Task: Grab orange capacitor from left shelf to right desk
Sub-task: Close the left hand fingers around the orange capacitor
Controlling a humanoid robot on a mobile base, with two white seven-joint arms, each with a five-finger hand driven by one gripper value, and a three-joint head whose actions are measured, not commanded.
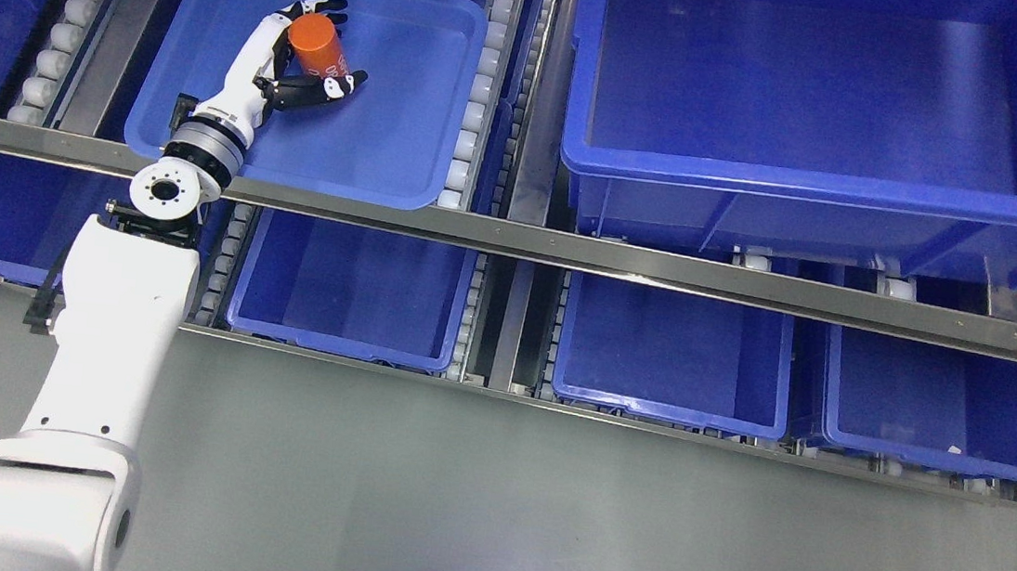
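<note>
Orange capacitor (317, 47) sits inside the shallow blue tray (411, 136) on the upper left level of the shelf (659, 267); its lower side is partly covered by my fingers, and the white print on its side is too small to read. Right arm is not in view. Upper right blue bin (825, 101) is cut off by the frame's top and right edges, and the lower row of bins (669, 357) is partly hidden behind the shelf's steel rail. A dark curved edge at the bottom of the frame is cut off and I cannot make out what it is.

Capacitor lies between my thumb and fingers, tilted, its flat orange end toward the upper left. One black-tipped finger (328, 5) reaches past it on the far side, another finger comes under it on the near side, touching.

My left robot hand (302, 51) is curled around the capacitor, gripping it. The white forearm (118, 323) rises from the lower left, crosses the rail, and the wrist bends up and to the right into the tray
</note>
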